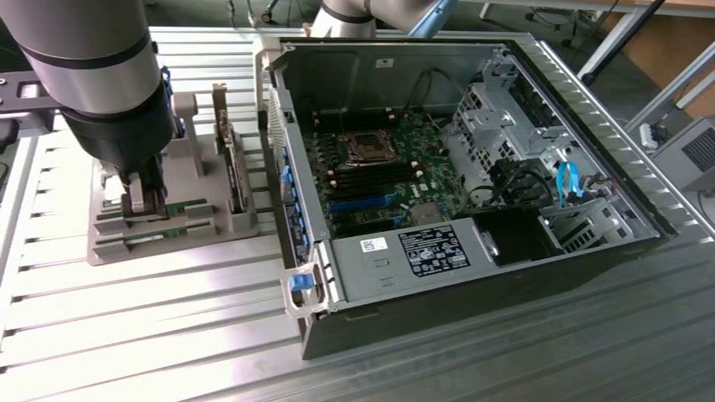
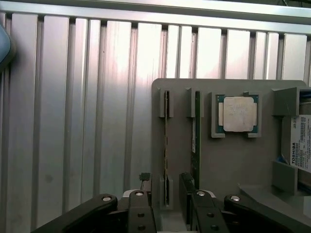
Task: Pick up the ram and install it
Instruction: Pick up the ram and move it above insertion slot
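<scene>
- The table (image 1: 146, 335) is ribbed, brushed aluminium with long parallel grooves that catch the light.
- On it lies a matt grey plastic holder (image 2: 228, 160) with small upright posts. In the exterior view it sits at 9 o'clock from the open computer case (image 1: 369, 67).
- The ram (image 2: 166, 145) is a thin green board standing on its long edge in a slot of the holder. It is seen edge-on, so its chips cannot be made out.
- A second ram stick (image 2: 197, 141) stands parallel, just beside it. Next along is a square silver processor chip (image 2: 239, 114) in its own recess.
- A labelled drive (image 2: 301, 145) is cut off at the picture's edge.
- The gripper (image 2: 167, 196) has black metal fingers (image 2: 141, 211) with bright screws. They stand apart, open, straddling the near end of the ram.
- Whether either finger touches the board cannot be told.
- In the exterior view the arm's grey body covers much of the holder.
- The ram's long axis runs parallel to the table's grooves. In the exterior view that is roughly the 9-to-3 o'clock line.
</scene>
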Tool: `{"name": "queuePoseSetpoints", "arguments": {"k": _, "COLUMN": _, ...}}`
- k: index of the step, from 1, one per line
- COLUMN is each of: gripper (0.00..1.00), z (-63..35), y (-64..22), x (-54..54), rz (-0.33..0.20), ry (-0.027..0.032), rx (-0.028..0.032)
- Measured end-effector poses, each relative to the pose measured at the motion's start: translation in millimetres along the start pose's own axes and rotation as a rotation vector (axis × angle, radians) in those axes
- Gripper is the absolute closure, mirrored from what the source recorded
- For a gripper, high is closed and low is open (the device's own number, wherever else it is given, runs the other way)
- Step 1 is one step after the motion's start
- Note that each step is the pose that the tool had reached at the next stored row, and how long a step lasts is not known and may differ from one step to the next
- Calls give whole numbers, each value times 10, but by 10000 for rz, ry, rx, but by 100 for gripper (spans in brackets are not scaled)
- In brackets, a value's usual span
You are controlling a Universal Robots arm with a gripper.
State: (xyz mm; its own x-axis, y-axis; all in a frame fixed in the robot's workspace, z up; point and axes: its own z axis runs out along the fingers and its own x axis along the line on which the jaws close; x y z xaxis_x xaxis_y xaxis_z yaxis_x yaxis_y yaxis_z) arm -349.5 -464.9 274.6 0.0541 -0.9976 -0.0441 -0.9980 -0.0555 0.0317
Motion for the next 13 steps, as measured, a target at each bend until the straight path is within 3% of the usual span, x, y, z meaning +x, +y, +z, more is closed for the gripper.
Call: {"name": "queuePoseSetpoints", "arguments": {"k": 13, "gripper": 65, "z": 100, "y": 15, "x": 1, "rz": 0, "ry": 0, "rx": -1}}
